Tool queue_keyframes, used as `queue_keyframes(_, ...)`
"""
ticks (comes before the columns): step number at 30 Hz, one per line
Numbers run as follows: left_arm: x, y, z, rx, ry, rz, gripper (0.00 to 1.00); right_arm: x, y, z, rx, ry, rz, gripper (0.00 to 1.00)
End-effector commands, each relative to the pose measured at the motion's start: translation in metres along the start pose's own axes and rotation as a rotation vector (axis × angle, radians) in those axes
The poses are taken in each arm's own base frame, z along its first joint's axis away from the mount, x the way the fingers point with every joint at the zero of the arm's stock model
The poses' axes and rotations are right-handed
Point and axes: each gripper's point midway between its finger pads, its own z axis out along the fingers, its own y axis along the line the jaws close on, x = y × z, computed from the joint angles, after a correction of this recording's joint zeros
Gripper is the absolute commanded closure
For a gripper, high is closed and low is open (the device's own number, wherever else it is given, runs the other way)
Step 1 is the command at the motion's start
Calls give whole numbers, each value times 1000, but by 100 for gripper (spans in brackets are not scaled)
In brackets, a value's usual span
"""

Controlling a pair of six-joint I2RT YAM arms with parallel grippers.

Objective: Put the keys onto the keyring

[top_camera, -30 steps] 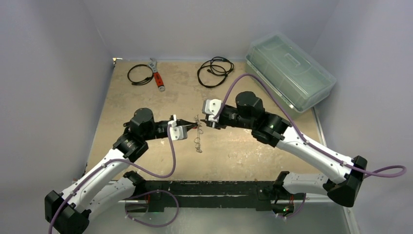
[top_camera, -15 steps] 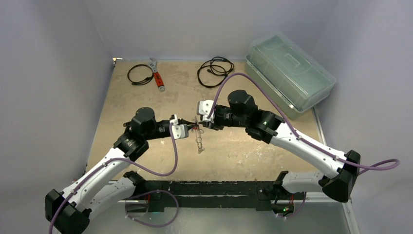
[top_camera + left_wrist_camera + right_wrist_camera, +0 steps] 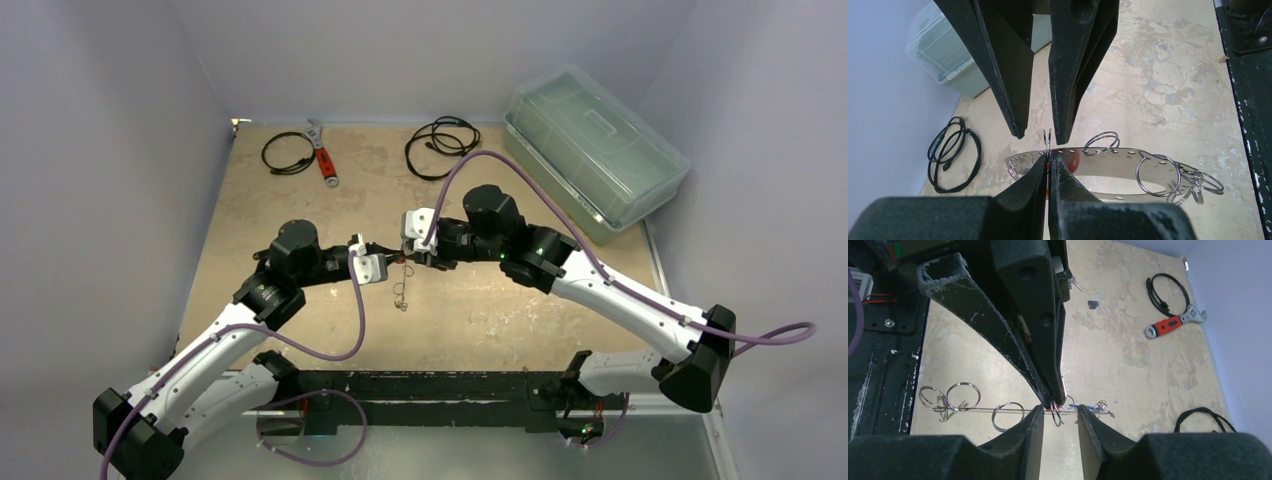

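left claw [image 3: 1049, 164]: clamped tight, jaws pressed together on one small wire ring [image 3: 1047, 139] of the keyring; the ring's top pokes up just past the tips
right claw [image 3: 1059, 414]: jaws apart, nose to nose with the left claw; one finger on each side of that pinched ring; cannot tell whether either finger touches it
keyring [image 3: 401, 290]: mid-table and up off the table [image 3: 500, 310], dangling below the left claw; the wrist views show a thin strip with holes carrying several wire rings
keys [image 3: 1071, 160]: only coloured heads show; a red one just beside the left fingertips, a blue bit [image 3: 1087, 405] further along the strip; blades too small to make out
far edge: red-handled wrench [image 3: 324, 160] lying flat; one black cable coil [image 3: 287, 153] to its left, another [image 3: 441, 146] to its right; clear lidded box [image 3: 595, 150] in the far right corner
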Motion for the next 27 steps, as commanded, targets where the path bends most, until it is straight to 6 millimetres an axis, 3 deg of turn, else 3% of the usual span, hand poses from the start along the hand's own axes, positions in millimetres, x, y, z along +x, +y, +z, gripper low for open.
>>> queue_keyframes(1, -33, 17, -3, -34, -81, 75, 100, -17, -5, 2, 1, -47, -18, 68)
queue_keyframes(14, -34, 16, -4, -34, -83, 77, 100, -13, -6, 7, 5, -34, -15, 92)
queue_keyframes(16, -33, 16, -4, -36, -81, 77, 100, -13, -6, 7, 4, -35, -14, 100)
queue_keyframes(20, -34, 19, -6, -54, -78, 85, 100, -16, -8, 6, 17, -47, -17, 100)
queue_keyframes(24, -32, 23, -10, -92, -67, 95, 79, -28, -15, -4, 73, -100, -39, 100)
queue_keyframes(27, -31, 23, -11, -105, -69, 96, 72, -37, -17, -12, 102, -150, -56, 100)
